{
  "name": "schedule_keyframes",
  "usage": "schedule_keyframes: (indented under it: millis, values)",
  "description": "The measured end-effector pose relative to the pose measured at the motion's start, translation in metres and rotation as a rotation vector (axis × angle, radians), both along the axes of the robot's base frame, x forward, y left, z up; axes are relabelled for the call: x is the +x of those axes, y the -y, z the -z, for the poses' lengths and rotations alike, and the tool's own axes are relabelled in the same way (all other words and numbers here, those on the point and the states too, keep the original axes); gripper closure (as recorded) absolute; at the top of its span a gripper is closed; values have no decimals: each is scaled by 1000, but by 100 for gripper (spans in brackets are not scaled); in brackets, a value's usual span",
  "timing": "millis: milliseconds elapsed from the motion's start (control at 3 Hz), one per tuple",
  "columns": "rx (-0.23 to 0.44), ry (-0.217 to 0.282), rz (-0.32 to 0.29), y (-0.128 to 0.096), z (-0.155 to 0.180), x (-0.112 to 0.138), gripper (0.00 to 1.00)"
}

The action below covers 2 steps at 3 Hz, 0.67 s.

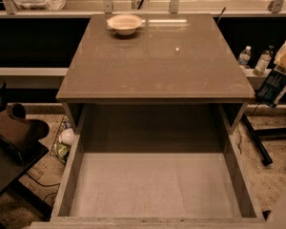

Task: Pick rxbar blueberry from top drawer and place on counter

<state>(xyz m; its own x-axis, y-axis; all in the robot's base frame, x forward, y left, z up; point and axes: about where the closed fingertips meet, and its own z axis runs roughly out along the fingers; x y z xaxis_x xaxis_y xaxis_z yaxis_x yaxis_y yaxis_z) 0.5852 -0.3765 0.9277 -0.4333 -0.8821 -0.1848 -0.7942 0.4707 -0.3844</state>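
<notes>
1. Your gripper is at the far right edge of the view, out past the right side of the tabletop. Only part of its pale cream, rounded body shows.
2. The jaws are pinching the upper end of the rxbar blueberry. The bar hangs below them at a tilt, with its lower end swung towards the tabletop.
3. The bar is flat and rectangular, in a dark blue-black wrapper with rows of pale lettering. You see it in the air, near the tabletop's front right corner but apart from it. It is not over the surface and it is outside the top drawer.
4. The tabletop is a wide, smooth, brown-grey rectangle, glossy enough to carry bright reflections. A small pale round bowl stands near its far edge.
5. The top drawer stands pulled open below the tabletop's front edge. It is a shallow grey box with low straight walls and a pale speckled floor.
6. Two clear plastic bottles stand upright just left of the bar, on a low pale ledge to the right of the tabletop.
</notes>
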Motion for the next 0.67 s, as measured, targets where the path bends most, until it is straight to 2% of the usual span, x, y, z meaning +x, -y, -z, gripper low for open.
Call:
schedule_keyframes:
  millis: [333, 667]
  values:
    - [8, 76, 9, -10, -32, 20, 100]
    - [44, 152, -24, -31, -57, 44, 100]
